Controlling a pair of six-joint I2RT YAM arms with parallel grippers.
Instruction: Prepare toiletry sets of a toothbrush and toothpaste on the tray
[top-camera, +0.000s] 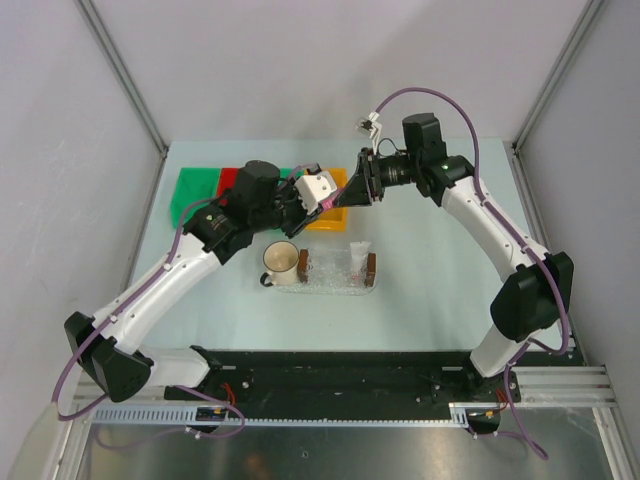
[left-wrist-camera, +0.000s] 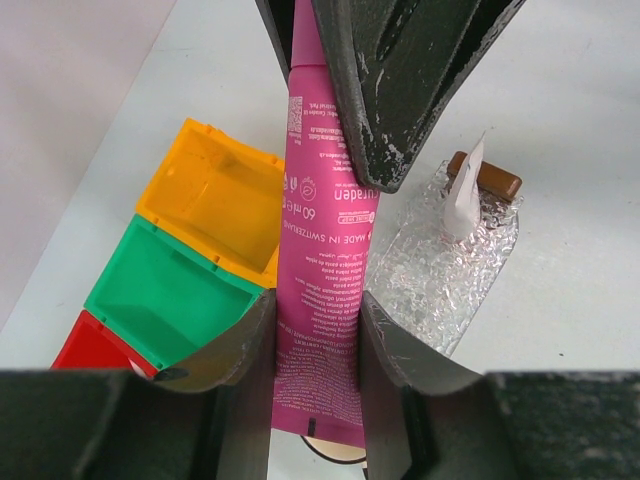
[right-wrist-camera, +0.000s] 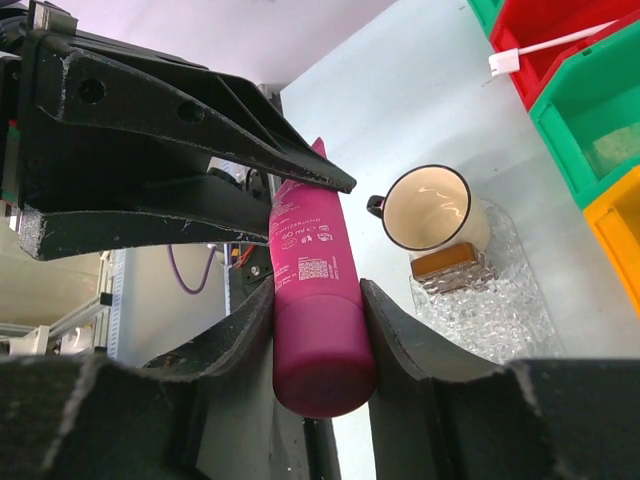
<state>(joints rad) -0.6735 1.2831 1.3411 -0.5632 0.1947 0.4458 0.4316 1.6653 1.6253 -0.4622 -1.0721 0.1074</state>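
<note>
A pink toothpaste tube (top-camera: 328, 203) hangs in the air between both grippers, above the orange bin's near edge. My left gripper (top-camera: 318, 192) is shut on its flat end (left-wrist-camera: 316, 330). My right gripper (top-camera: 358, 190) is shut on its cap end (right-wrist-camera: 318, 350). The clear tray (top-camera: 332, 272) with a brown block (top-camera: 372, 268) at each short end lies below, also in the left wrist view (left-wrist-camera: 430, 280). A small pale tube (top-camera: 358, 262) lies in it. A white toothbrush (right-wrist-camera: 545, 48) lies in the red bin.
A cream mug (top-camera: 281, 262) stands at the tray's left end, also in the right wrist view (right-wrist-camera: 430, 208). Green (left-wrist-camera: 165, 295), red (left-wrist-camera: 90, 345) and orange (left-wrist-camera: 215, 200) bins stand in a row at the back of the table.
</note>
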